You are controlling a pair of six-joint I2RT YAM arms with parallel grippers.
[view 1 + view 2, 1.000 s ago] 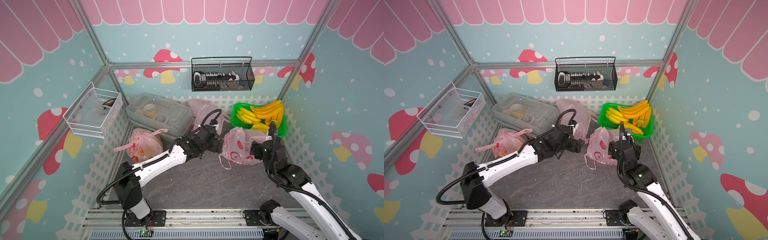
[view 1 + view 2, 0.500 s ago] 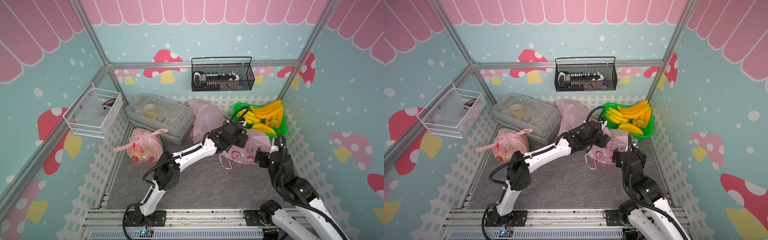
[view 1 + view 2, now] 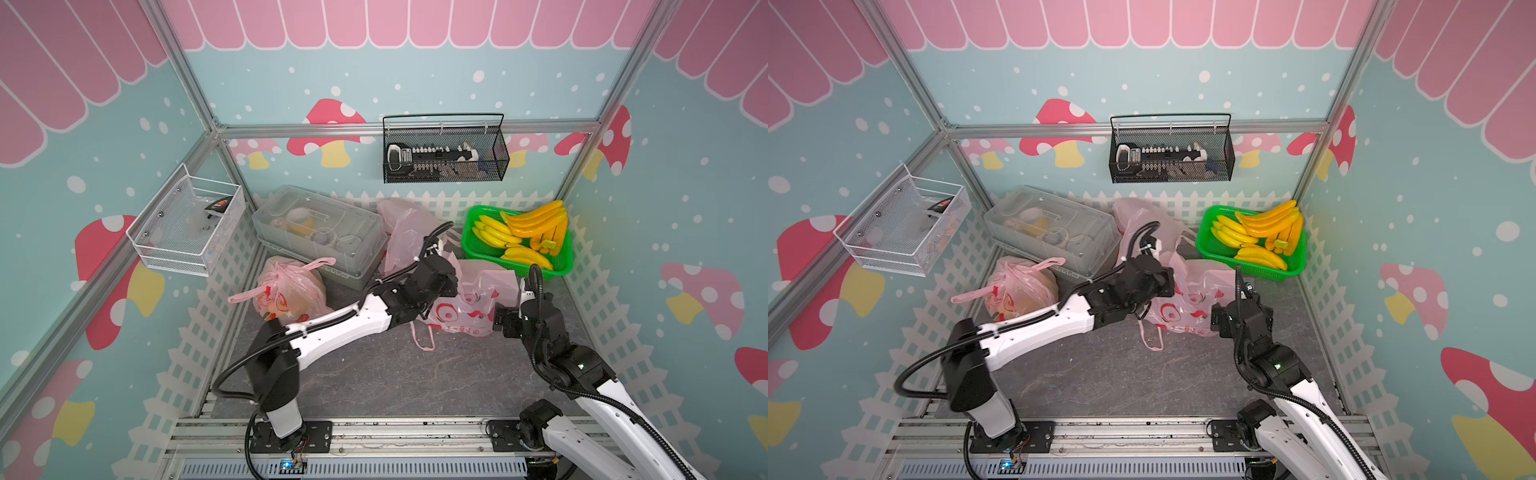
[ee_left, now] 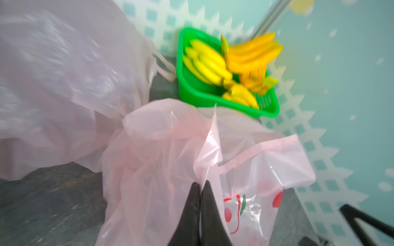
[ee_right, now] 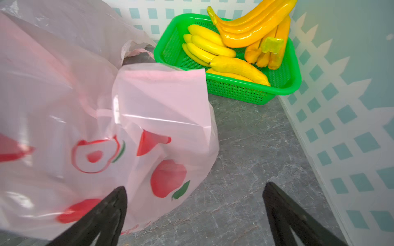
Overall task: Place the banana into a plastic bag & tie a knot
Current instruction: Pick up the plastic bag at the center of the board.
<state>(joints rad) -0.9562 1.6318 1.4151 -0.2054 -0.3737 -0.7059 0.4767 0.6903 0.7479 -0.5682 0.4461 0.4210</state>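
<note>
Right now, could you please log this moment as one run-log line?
left gripper: shut on plastic bag rim | right gripper: open, empty | bananas: in green basket | knot: not tied

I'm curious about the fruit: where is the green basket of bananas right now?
In both top views the green basket sits on the floor in the far right corner, against the white fence, just behind the printed pink bag.

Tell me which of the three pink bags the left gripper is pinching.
The fruit-printed bag beside the green basket; the left gripper is shut on its rim. The knotted bag and the plain crumpled bag are not gripped.
</note>
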